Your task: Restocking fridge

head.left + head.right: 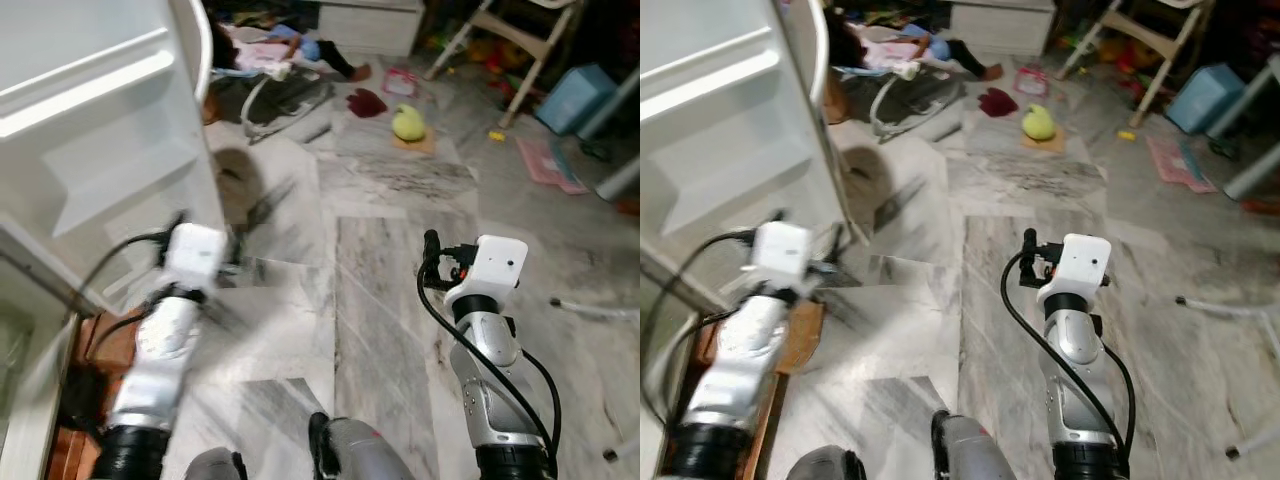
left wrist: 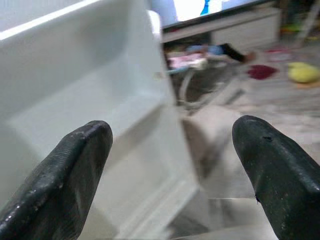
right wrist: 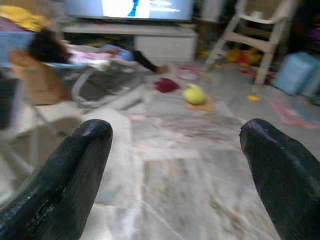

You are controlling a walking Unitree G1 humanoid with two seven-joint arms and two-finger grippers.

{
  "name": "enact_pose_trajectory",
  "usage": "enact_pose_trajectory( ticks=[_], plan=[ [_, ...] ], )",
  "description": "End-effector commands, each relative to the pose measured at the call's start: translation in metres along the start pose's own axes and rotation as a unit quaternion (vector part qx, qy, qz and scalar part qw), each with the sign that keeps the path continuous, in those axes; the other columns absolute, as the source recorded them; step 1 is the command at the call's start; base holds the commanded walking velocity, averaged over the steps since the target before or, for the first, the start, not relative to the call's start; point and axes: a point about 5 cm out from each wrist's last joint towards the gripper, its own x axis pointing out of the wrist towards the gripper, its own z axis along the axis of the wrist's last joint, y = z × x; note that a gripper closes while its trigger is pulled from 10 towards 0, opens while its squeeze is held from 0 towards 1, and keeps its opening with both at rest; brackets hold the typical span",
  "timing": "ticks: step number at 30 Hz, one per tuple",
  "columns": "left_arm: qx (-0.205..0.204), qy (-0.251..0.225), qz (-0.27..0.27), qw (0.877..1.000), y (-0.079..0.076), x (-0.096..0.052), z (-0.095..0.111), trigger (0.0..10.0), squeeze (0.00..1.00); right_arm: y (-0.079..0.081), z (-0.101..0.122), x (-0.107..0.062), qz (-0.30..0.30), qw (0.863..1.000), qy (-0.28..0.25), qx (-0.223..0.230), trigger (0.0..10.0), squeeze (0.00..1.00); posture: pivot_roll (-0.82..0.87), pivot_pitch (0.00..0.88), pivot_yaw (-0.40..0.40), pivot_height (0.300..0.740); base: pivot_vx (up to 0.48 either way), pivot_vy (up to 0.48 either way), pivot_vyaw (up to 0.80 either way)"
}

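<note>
Grey veined marble floor (image 1: pixel 390 300) fills centre and right of frame. White glossy plastic fridge door (image 1: pixel 90 130), open, moulded shelves ribbed, upper left; long axis runs up the frame. Left gripper (image 2: pixel 172 175) near door shelf, fingers spread, empty. Right gripper (image 3: pixel 175 175) centre right, fingers spread, empty. Upper frame: person lying on floor (image 1: pixel 290 50), yellow soft toy (image 1: pixel 407 122), white wooden chair (image 1: pixel 520 40), blue box (image 1: pixel 575 98).

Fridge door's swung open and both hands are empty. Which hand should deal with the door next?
Left, probably. The left hand is open and faces the fridge door shelves on the robot's left. The right hand, also open, points over the marble floor away from the door.
</note>
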Motion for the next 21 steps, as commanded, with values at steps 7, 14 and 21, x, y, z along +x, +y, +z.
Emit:
enact_pose_trajectory(
  ticks=[7,14,21],
  plan=[
    [-0.001,-0.001,0.011,1.000,-0.008,-0.002,0.004,10.0,0.00,-0.001,0.000,-0.002,0.014,1.000,-0.005,0.001,10.0,0.00,0.00,0.090,-0.050,0.740,0.000,-0.479,0.00],
    [0.015,0.016,0.040,0.999,-0.005,-0.002,0.000,10.0,0.00,0.000,0.001,0.003,0.035,0.999,-0.010,0.003,10.0,0.00,0.02,0.065,-0.036,0.740,0.000,-0.480,0.00],
    [0.048,0.011,0.049,0.998,0.007,-0.003,-0.001,10.0,0.00,-0.007,-0.001,-0.001,0.027,1.000,-0.014,0.000,10.0,0.00,0.04,0.040,-0.006,0.740,0.000,-0.480,0.00]
  ],
)
